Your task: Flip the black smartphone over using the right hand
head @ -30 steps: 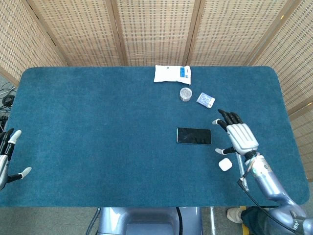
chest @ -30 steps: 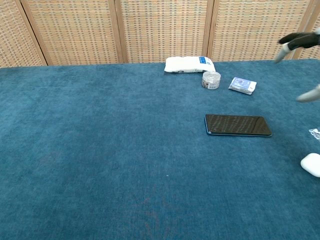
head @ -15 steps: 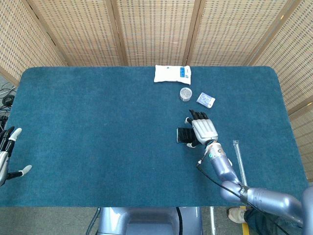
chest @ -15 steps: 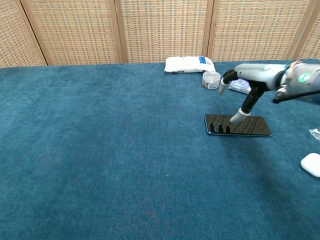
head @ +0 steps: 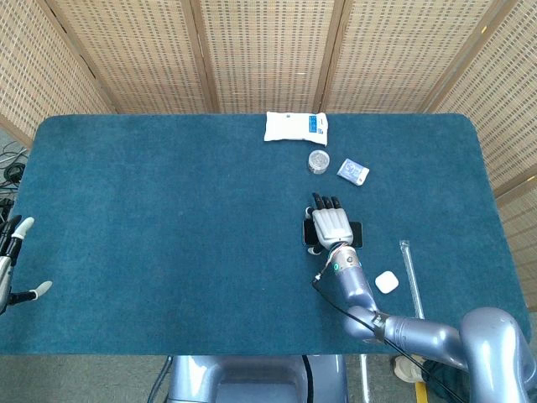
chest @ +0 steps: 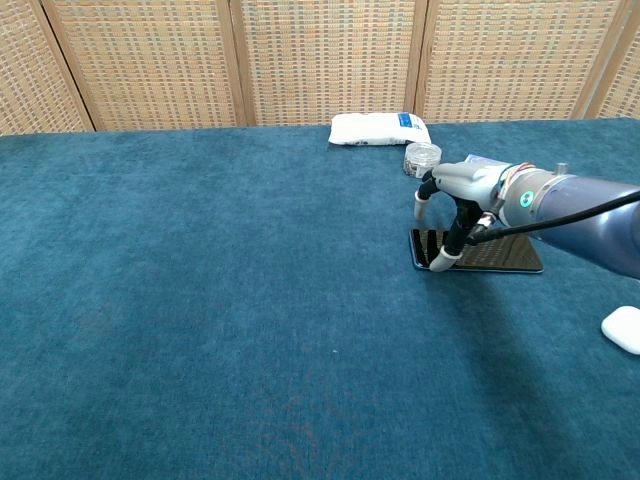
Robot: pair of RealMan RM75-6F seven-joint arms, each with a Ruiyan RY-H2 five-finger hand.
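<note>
The black smartphone [head: 357, 234] [chest: 505, 254] lies flat on the blue table cloth, right of centre, its long side running left to right. My right hand [head: 332, 224] [chest: 452, 198] hovers over the phone's middle and hides that part in the head view. The fingers are spread and point away from me. In the chest view one fingertip [chest: 440, 262] reaches down to the phone's near left corner; the hand does not grip it. My left hand [head: 12, 262] hangs off the table's left edge, fingers apart, holding nothing.
A white packet [head: 295, 126] [chest: 378, 129] lies at the far edge. A small round jar [head: 319, 161] [chest: 422, 159] and a small blue-white pack [head: 353, 171] lie just beyond the phone. A white earbud case [head: 386, 282] [chest: 622, 328] and a clear stick [head: 410, 267] lie to its right.
My right hand has swept in from the right over the phone, then slid a little further left and lowered a fingertip to the phone's near left corner. The phone has not moved.
</note>
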